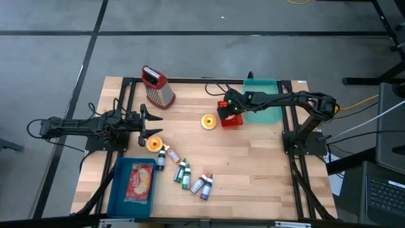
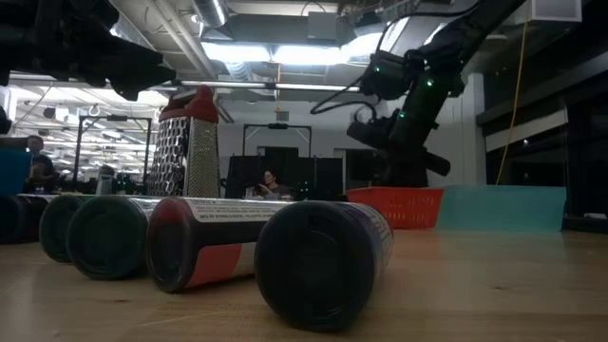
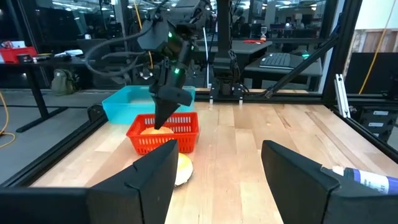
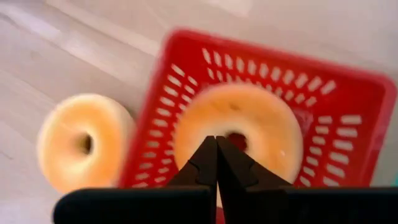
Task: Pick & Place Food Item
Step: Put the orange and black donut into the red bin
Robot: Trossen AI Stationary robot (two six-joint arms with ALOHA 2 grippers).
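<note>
A red mesh basket (image 4: 348,118) stands on the wooden table, right of centre, with a glazed doughnut (image 4: 261,124) lying flat in it. A second doughnut (image 4: 84,143) lies on the table beside the basket (image 1: 231,121), toward the left. My right gripper (image 4: 216,149) is shut with nothing between its fingers. It slants down over the basketed doughnut's hole, and the left wrist view shows this too, with my right gripper (image 3: 163,118) above the basket (image 3: 166,132). My left gripper (image 3: 217,171) waits open and level at the table's left (image 1: 150,123). A third orange doughnut (image 1: 154,144) lies just near of it. My right gripper's shut fingertips (image 4: 208,158) stand over the middle of the doughnut in the basket, slanting down from the table's right. Whether they touch the doughnut, I cannot tell.
A teal bin (image 1: 262,101) sits just right of the basket. A metal grater with a red top (image 1: 158,87) stands at the far left. Several small bottles (image 1: 186,176) lie near the front, beside a blue tray (image 1: 117,187) holding a red packet.
</note>
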